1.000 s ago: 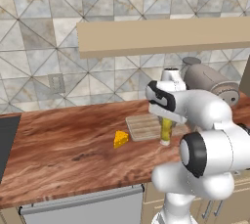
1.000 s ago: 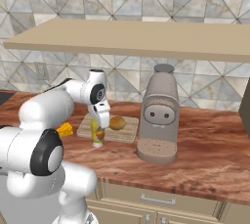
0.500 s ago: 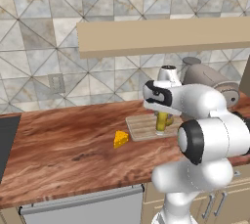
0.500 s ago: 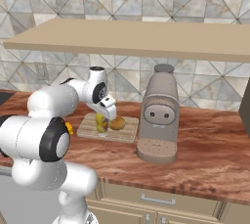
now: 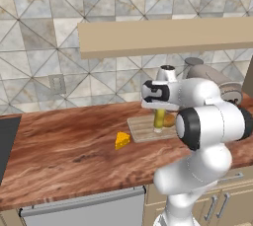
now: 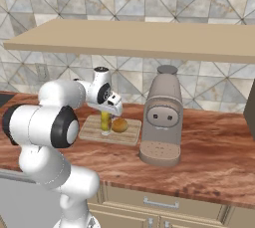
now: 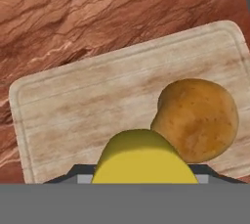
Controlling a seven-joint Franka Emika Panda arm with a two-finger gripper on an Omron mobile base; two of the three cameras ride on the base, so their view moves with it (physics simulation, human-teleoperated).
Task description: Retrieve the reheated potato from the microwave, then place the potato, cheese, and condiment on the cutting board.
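Left base view, left to right: I see the cheese (image 5: pixel 122 140) alone on the counter (image 5: pixel 59 141), left of centre. The board (image 5: pixel 143 127) sits right of centre, with the bottle (image 5: pixel 159 119) upright on it. The gripper (image 5: pixel 159 107) is pinching the bottle from above. The potato (image 7: pixel 197 119) lies on the board, just beside the bottle.

Even, bright light all round, soft shadows under the shelf (image 6: pixel 149 40), no glare; everything slightly soft and coarse-grained
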